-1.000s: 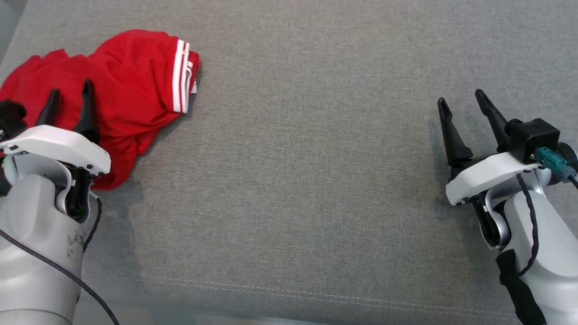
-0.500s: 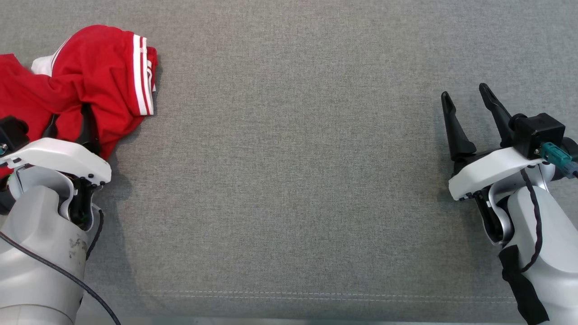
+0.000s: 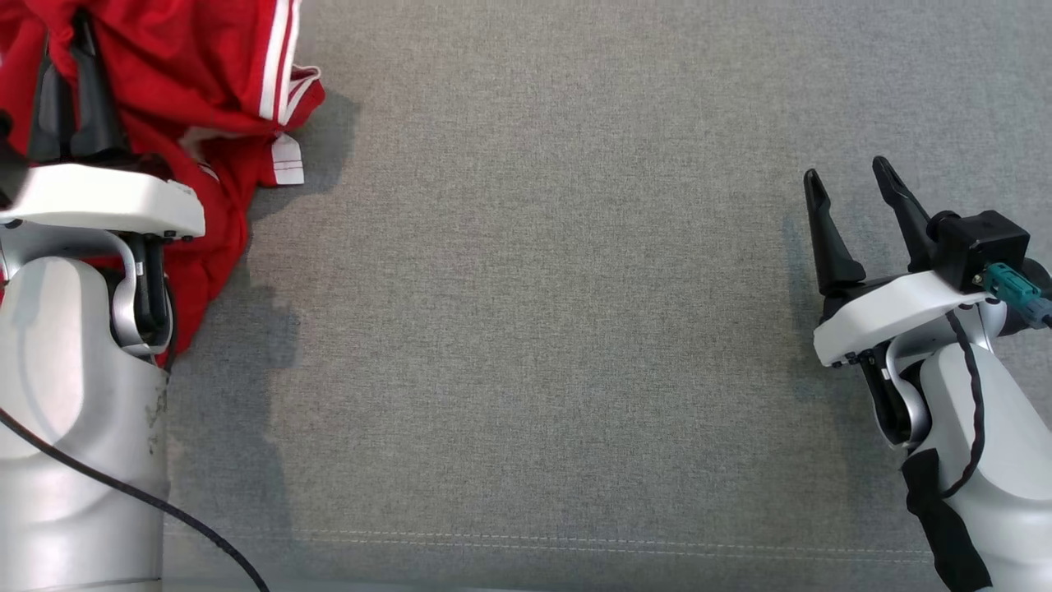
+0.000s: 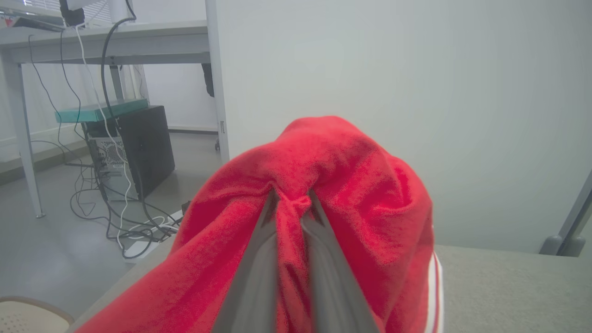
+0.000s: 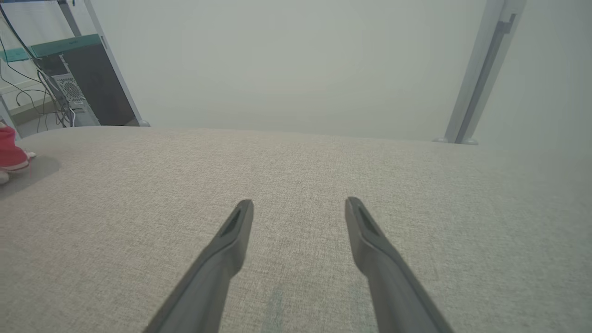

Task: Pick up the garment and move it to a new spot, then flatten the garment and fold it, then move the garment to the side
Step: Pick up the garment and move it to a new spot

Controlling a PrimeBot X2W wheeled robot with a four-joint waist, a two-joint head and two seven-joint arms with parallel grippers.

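Since a second ago the left gripper (image 4: 291, 199) has gone from spread over the heap to clamped on it. In the left wrist view the two fingers are pinched together on a small tuck of red cloth, and the rest of the garment (image 4: 351, 185) bulges up and drapes around them. From the head view, the garment (image 3: 205, 66) hangs bunched off the left gripper (image 3: 70, 90) at the far left of the grey padded surface (image 3: 534, 329). It throws a shadow below, and a striped cuff dangles. I can't tell whether the lowest edge is clear of the fabric top yet.

How I'd play the carry: it's only a thin pinch, so no jerks. I'd raise until the trailing hem is clearly off, then sweep slowly toward the open middle. Dragging it would probably tug the tuck loose.

Right gripper (image 3: 851, 173) sits well apart on the far right, fingers (image 5: 231, 236) spread wide over bare surface and holding nothing. It's ready to help once flattening starts.
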